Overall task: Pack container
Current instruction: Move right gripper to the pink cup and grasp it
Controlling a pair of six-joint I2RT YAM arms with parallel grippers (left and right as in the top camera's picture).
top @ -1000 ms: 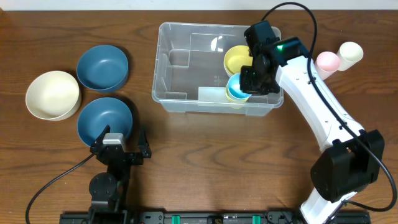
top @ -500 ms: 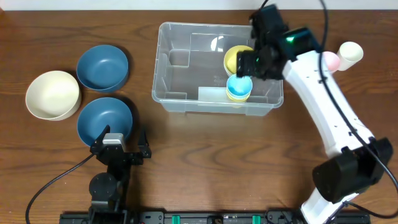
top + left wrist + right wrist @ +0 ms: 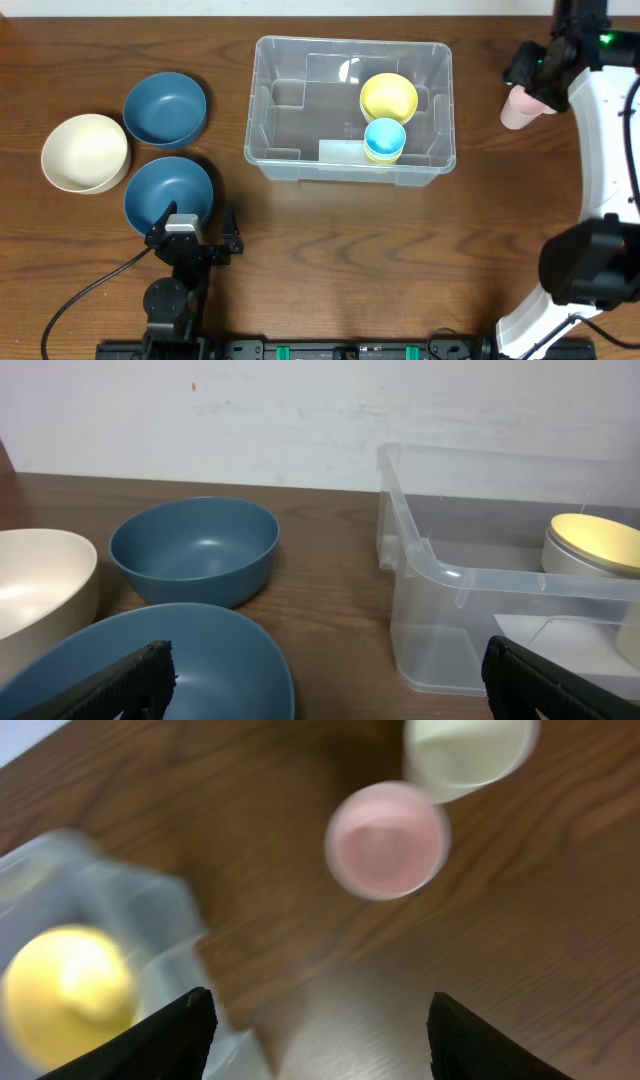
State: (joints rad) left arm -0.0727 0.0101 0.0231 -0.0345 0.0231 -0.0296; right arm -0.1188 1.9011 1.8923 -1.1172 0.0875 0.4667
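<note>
Right gripper [image 3: 315, 1010] hangs wide, empty, over the pink cup [image 3: 387, 840] by the right edge of the tabletop [image 3: 520, 940]; an off-centre drop could tip it. Left gripper [image 3: 325, 660] is wide too.

No words, numbers, labels or brand marks can be read in any view. The container [image 3: 300, 168] at twelve o'clock, the blue bowl [image 3: 165, 108] at nine o'clock and the pink cup [image 3: 518, 110] at two o'clock all show plain surfaces.
</note>
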